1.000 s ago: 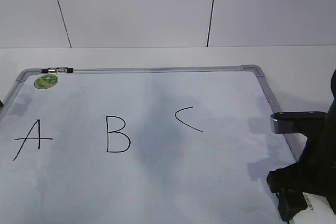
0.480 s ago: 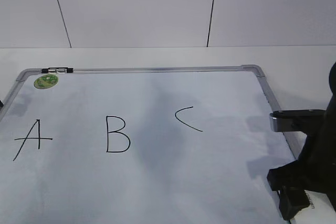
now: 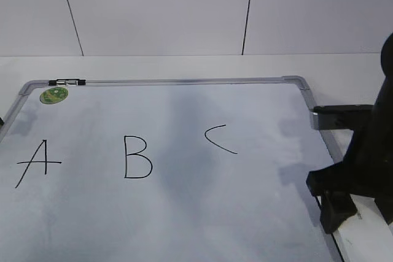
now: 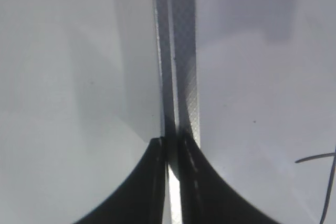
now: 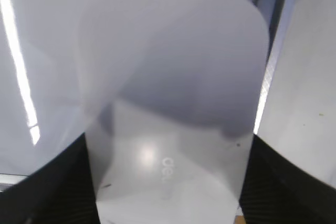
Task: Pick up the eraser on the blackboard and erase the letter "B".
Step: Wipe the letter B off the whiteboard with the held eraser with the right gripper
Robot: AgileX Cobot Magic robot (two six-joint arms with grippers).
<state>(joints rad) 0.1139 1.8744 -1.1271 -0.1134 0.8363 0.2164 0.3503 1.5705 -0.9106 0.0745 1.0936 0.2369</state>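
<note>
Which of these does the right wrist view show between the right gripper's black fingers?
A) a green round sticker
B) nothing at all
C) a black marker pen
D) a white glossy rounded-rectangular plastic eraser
D: the white glossy rounded-rectangular plastic eraser, faint grey lettering on top, fills the space between the right gripper's black fingers, one on each side.

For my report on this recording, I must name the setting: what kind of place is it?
Probably a robot test bench, not a classroom: a whiteboard lies flat on a plain white table before bare white wall panels, with practice letters and a black robot arm over its right edge.
</note>
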